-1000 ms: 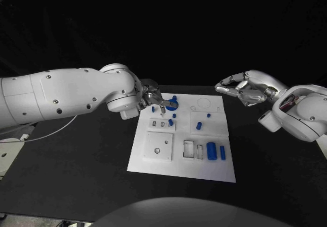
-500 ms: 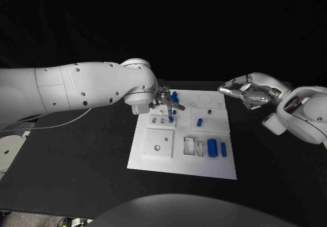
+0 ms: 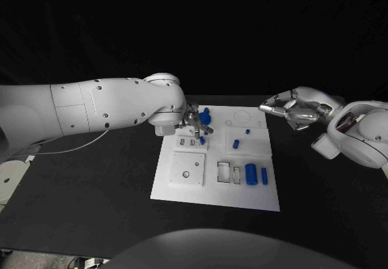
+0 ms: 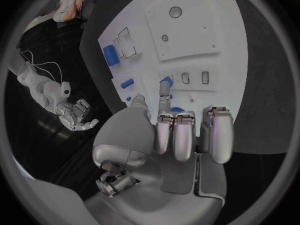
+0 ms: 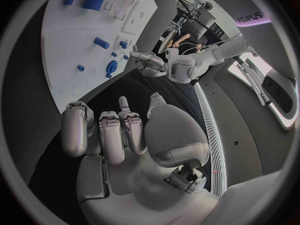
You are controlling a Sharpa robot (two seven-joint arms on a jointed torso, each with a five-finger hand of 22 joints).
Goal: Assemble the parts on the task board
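Shifted since a second ago: left hand (image 3: 197, 124) carried from the far-left corner of the task board (image 3: 186, 193) a little rightward and nearer, now poised over the far-left section, just beside the round blue part (image 3: 205, 117) and above the small blue peg (image 3: 202, 140). Fingers (image 4: 164, 92) partly extended toward the board, the rest curled in; whether anything is pinched at the tips cannot be told. Right hand (image 3: 292, 108) barely moved, hovering off the board's far-right corner above the tabletop (image 3: 97, 185), fingers curled in loosely, holding nothing visible.

Parts lying as before: blue peg (image 3: 236, 144) mid-board, tiny blue stud (image 3: 247, 132) beyond it, large blue cylinder (image 3: 252, 175) and slim blue rod (image 3: 264, 176) at the near right, beside the two empty rectangular slots (image 3: 230, 174).

Probably a reach settling onto a small piece in the far-left group. Most parts not yet seated, so assembly looks early. Risk: nudging the neighbouring round part while closing.
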